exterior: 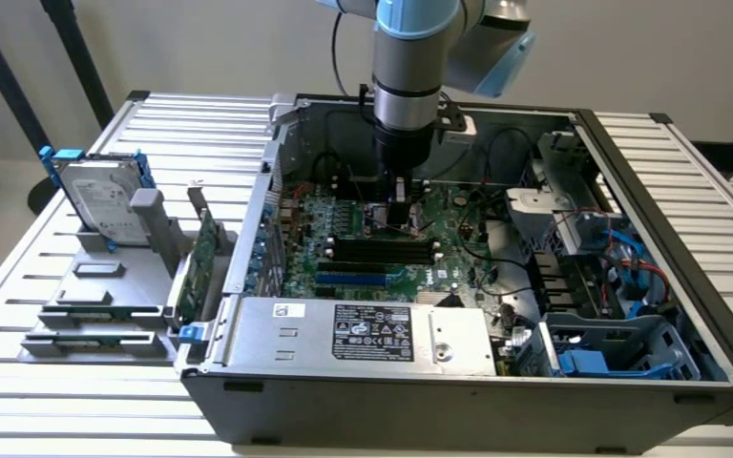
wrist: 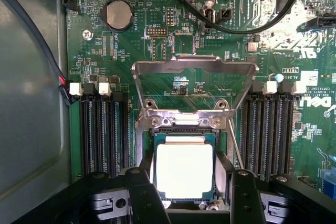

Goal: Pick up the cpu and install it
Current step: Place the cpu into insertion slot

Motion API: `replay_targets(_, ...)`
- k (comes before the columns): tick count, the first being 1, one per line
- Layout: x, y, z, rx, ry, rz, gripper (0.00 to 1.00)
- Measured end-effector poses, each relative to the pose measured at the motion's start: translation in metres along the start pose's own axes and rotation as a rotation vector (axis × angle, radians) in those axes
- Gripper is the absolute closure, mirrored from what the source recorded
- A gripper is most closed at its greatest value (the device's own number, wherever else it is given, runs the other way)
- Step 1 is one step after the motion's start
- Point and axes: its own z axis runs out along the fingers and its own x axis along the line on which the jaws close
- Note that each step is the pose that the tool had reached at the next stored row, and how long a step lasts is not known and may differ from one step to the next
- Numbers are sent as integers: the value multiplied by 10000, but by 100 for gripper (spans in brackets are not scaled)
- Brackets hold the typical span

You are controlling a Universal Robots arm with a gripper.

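The cpu (wrist: pixel 185 170), a small square chip with a pale metal top on a green edge, sits between my gripper's two black fingers (wrist: pixel 140 192), directly over the motherboard socket (wrist: pixel 184 125). The gripper (wrist: pixel 186 179) is closed on the chip's two sides. The socket's metal load frame (wrist: pixel 194 66) stands hinged open beyond the chip. In the exterior view the gripper (exterior: pixel 400 221) hangs straight down inside the open computer case (exterior: pixel 672 315), low over the green motherboard (exterior: pixel 456 258). Whether the chip is seated or just above the socket I cannot tell.
Memory slots (wrist: pixel 102 135) flank the socket on both sides, and black cables (wrist: pixel 236 27) cross the board. A power supply (exterior: pixel 341 334) fills the case's near edge. Outside, on the exterior view's left, a holder carries a hard drive in a blue bracket (exterior: pixel 99 196) and a green card (exterior: pixel 195 272).
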Motion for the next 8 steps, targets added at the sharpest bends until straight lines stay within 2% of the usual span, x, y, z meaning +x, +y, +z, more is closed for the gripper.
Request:
replay_targets(1, 3, 1, 4, -4, 18, 1, 45)
replay_targets(3, 3, 1, 5, -5, 9, 0, 44)
replay_targets(4, 2, 0, 3, -2, 4, 0, 37)
replay_targets(8, 2, 0, -2, 1, -1, 1, 37)
